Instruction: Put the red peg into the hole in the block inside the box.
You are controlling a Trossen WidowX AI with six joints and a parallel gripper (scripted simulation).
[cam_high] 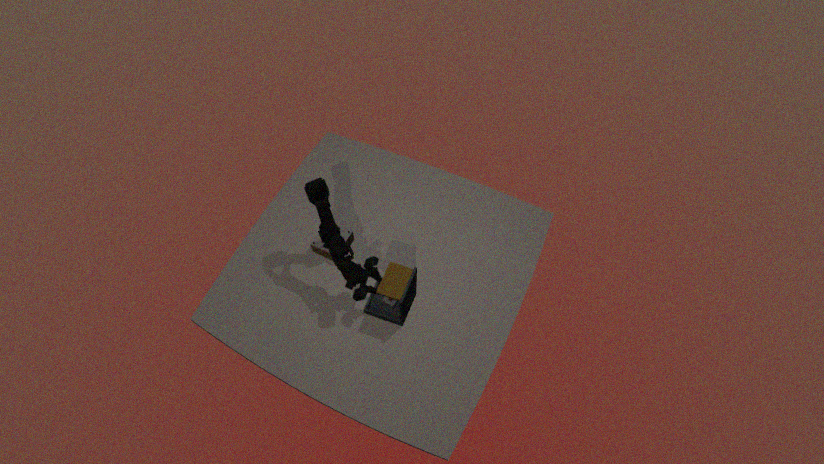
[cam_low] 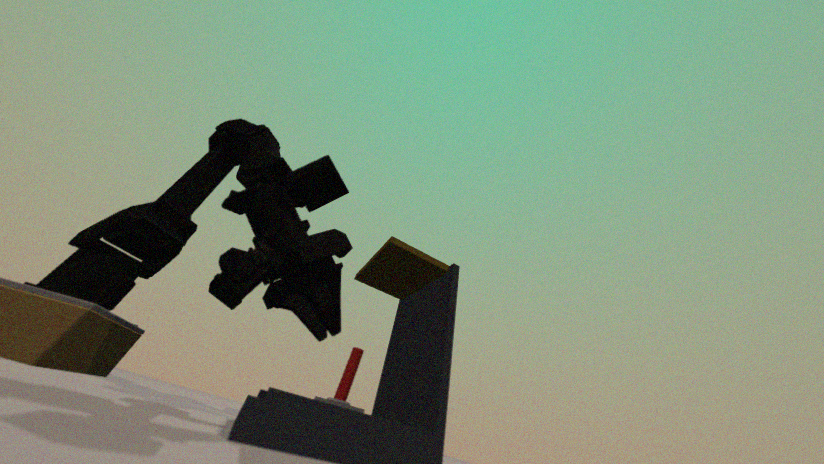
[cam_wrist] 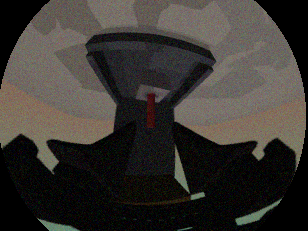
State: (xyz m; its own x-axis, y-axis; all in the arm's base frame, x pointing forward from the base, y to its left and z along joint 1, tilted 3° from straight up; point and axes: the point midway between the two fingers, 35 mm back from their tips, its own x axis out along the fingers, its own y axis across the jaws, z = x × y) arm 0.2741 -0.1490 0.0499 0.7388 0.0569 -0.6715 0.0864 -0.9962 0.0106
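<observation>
The red peg (cam_low: 349,374) (cam_wrist: 151,110) stands upright in the hole of the pale block (cam_low: 355,408) (cam_wrist: 143,91) on the box floor. Its upper part sticks out; how deep it sits is hidden. The dark grey box (cam_high: 385,310) (cam_low: 418,351) has a tall back wall. The yellow roof (cam_high: 396,281) (cam_low: 400,272) juts from the wall's top. My gripper (cam_high: 378,284) (cam_low: 329,336) (cam_wrist: 154,124) is open and empty, with its fingers apart. Its tips are on the open-front side, slightly higher than the peg's top and lower than the roof, apart from the peg.
The box's low side walls (cam_wrist: 102,79) flank the block. The roof's front edge (cam_wrist: 150,202) is close to the gripper's body. The arm's base stands on a brownish platform (cam_low: 51,334) on the pale table (cam_high: 461,276).
</observation>
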